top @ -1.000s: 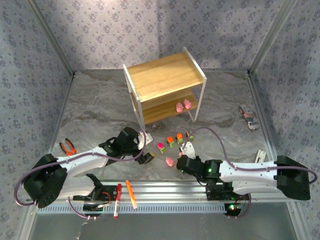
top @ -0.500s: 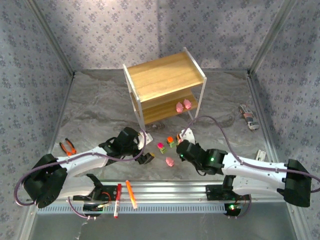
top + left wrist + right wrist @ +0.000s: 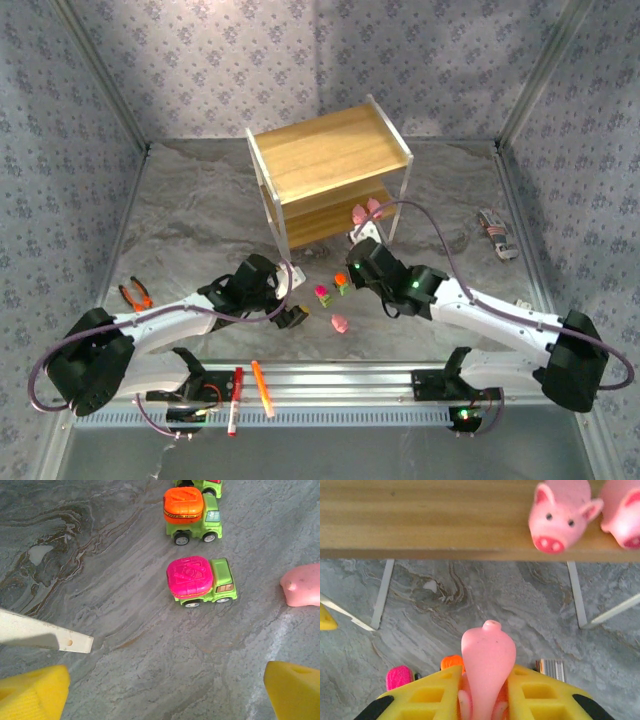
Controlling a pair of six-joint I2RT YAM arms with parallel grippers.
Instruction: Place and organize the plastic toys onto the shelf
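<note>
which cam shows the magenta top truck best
The left wrist view: the magenta-topped truck sits whole and close, cab and wheels clear. In the top external view it is a tiny speck; the right wrist view catches its magenta top near the lower edge.

Right arm (image 3: 500,315), seen from above, stretches from its base at the near right, forward and to the left, elbow low and wrist lifted. Its gripper (image 3: 486,674) is closed, and the yellow fingers (image 3: 437,692) pinch a pink pig (image 3: 487,650) that stands tail-up between them. Left arm (image 3: 170,318) lies low, reaching to the right across the front. Its gripper (image 3: 165,680) points down, jaws spread wide, and its yellow fingertips (image 3: 32,692) sit well apart.
</note>
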